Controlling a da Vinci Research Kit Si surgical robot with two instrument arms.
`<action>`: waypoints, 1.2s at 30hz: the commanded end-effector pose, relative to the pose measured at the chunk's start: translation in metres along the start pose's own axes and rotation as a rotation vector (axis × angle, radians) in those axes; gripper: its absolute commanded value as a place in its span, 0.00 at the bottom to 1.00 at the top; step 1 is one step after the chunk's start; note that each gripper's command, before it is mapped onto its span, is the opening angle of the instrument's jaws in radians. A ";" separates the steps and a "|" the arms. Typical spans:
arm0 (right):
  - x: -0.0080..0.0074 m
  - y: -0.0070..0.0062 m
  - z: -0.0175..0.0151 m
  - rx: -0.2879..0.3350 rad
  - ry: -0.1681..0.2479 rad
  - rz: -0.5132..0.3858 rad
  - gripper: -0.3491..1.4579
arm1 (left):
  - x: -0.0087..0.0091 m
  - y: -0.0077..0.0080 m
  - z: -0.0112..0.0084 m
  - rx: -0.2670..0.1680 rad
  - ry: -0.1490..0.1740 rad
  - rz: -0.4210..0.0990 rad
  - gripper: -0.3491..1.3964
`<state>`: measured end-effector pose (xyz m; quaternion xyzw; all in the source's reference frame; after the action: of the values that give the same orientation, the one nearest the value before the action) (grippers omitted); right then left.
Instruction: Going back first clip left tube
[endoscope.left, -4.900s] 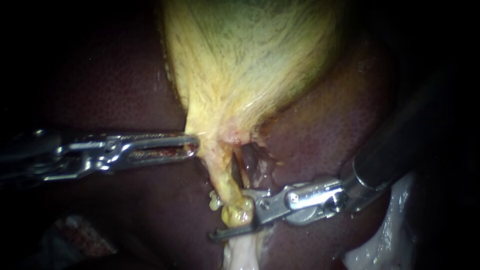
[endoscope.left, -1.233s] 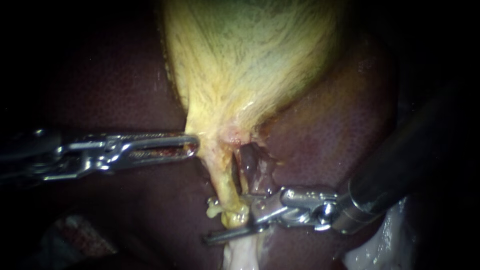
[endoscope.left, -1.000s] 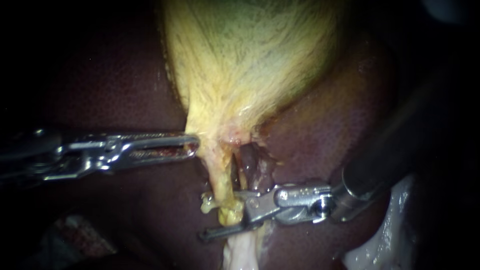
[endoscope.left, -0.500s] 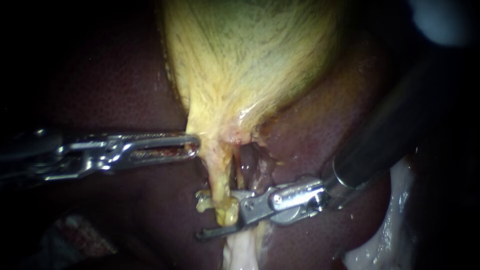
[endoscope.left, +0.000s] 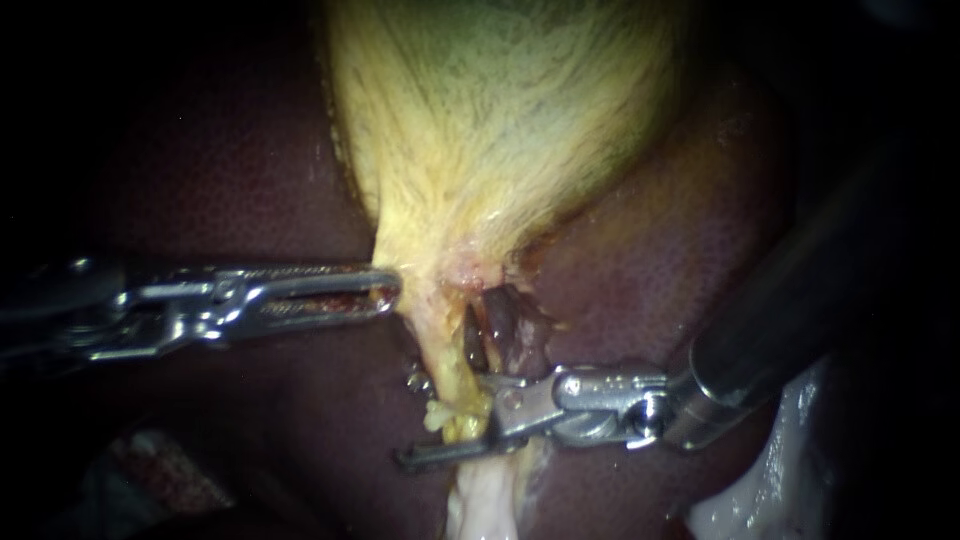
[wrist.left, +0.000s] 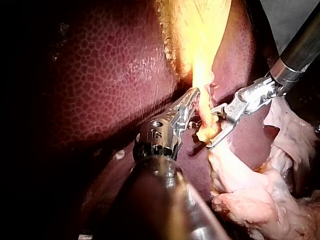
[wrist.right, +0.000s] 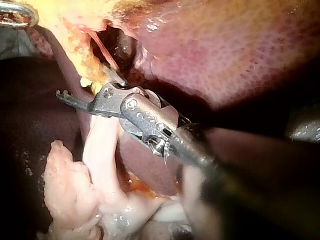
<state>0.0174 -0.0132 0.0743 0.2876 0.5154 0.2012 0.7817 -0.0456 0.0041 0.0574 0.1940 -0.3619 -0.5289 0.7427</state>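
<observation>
Carried the right instrument's end effector (endoscope.left: 440, 420) slightly farther across the left tube (endoscope.left: 440, 345) than in the earliest picture. Levelled its wrist again after the upward tilt of half a second ago. Left the yellow lump (endoscope.left: 457, 418) at the tube's lower end smaller and flatter, and the dark gap (endoscope.left: 505, 325) behind the tube wider.

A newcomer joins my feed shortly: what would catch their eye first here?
The pale yellow gallbladder glows at top centre against the dark liver. Below it, the left instrument holds its narrow end, while the right instrument straddles the yellow tube underneath.
</observation>
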 end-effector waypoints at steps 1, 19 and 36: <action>0.0000 0.0001 -0.0002 -0.003 0.001 0.007 0.52 | 0.0000 0.0000 -0.0001 0.001 0.000 0.001 0.12; 0.0005 -0.0005 -0.0049 -0.040 -0.010 0.040 0.52 | 0.0000 0.0000 -0.0001 0.001 0.000 0.001 0.12; 0.0036 -0.0012 -0.0130 -0.103 -0.011 -0.176 0.53 | 0.0000 0.0001 0.0001 0.001 0.000 0.001 0.12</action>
<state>0.0065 -0.0085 0.0666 0.1956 0.5263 0.1475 0.8142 -0.0456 0.0042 0.0575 0.1941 -0.3626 -0.5284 0.7427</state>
